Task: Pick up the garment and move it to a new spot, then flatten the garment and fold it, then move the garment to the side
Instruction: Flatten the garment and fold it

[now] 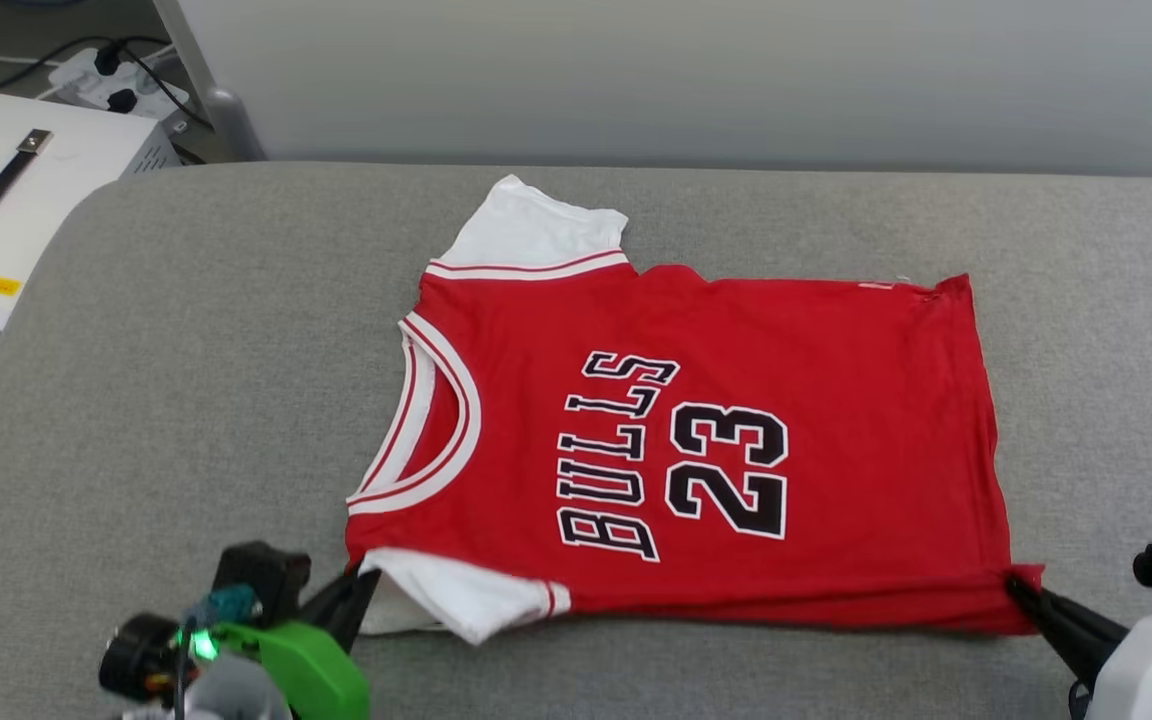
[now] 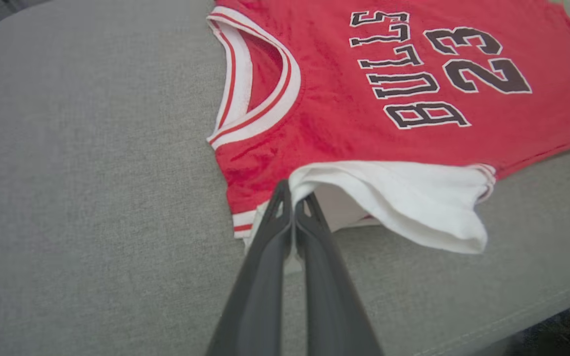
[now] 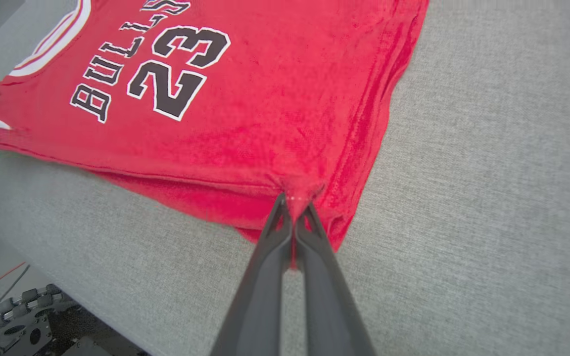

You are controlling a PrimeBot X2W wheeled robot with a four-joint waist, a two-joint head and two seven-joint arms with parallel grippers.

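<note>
While tools (image 2: 293,197) (image 3: 295,201) pinch it, the garment (image 1: 866,400) lies spread.

garment (image 1: 836,400): red, wht sleeves, red/wht striped trim, blk lettering | surface (image 1: 186,350): grey

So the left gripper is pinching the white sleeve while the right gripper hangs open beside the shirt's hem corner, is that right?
Not quite: the right wrist view shows the right gripper shut on the hem corner of the shirt, not open beside it. The left gripper does pinch the white sleeve.
</note>
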